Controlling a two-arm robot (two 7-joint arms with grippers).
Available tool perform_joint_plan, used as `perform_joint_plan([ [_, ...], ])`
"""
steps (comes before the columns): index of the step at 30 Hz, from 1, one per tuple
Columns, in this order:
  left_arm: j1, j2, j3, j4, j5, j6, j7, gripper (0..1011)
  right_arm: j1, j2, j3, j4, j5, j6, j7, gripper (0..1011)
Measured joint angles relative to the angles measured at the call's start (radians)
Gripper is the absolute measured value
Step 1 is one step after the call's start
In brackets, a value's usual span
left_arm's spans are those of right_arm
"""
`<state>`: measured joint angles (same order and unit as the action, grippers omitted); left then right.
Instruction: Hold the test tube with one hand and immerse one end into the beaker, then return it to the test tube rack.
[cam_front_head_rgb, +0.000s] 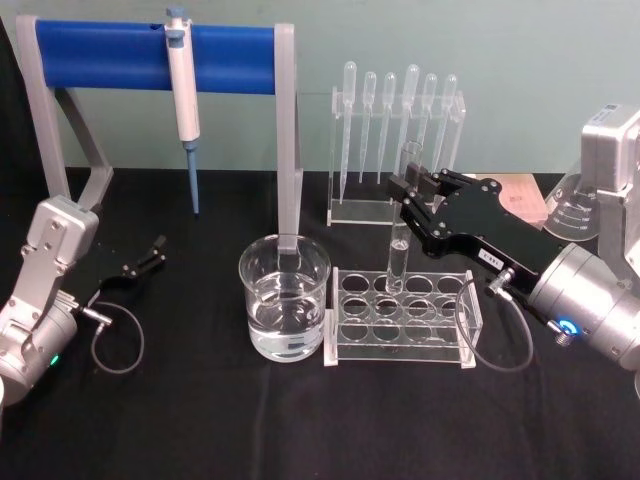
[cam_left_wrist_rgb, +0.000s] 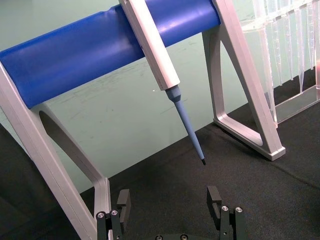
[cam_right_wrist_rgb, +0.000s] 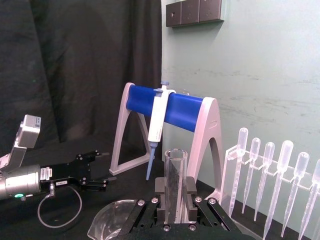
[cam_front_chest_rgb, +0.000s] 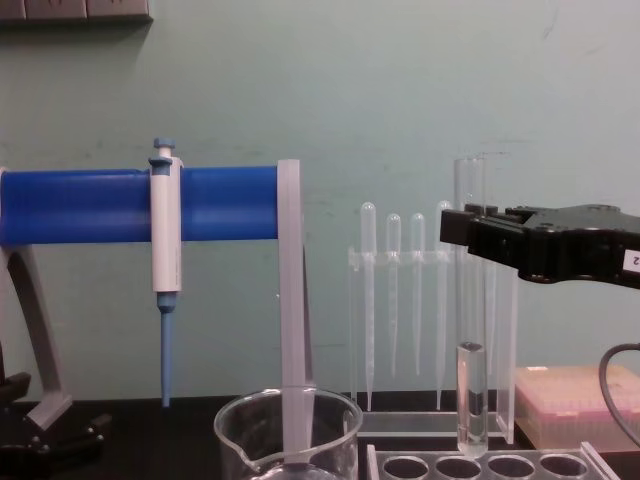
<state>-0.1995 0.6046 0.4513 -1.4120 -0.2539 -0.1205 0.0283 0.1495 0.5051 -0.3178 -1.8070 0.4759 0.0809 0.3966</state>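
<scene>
Test tube (cam_front_head_rgb: 398, 255) hangs upright, pinched by the right gripper (cam_front_head_rgb: 407, 190), rounded end at the rack (cam_front_head_rgb: 400, 357), back row, near the beaker (cam_front_head_rgb: 247, 290); keep it plumb, travel slowly. Left gripper (cam_front_head_rgb: 147, 256) idles spread, well apart
</scene>
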Motion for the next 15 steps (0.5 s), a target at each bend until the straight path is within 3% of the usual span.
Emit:
perform_joint_plan([
  [15,0.0,0.0,0.0,0.0,0.0,0.0,0.0,1000,0.0,0.0,0.0,0.0,0.0,0.0,0.0,228],
])
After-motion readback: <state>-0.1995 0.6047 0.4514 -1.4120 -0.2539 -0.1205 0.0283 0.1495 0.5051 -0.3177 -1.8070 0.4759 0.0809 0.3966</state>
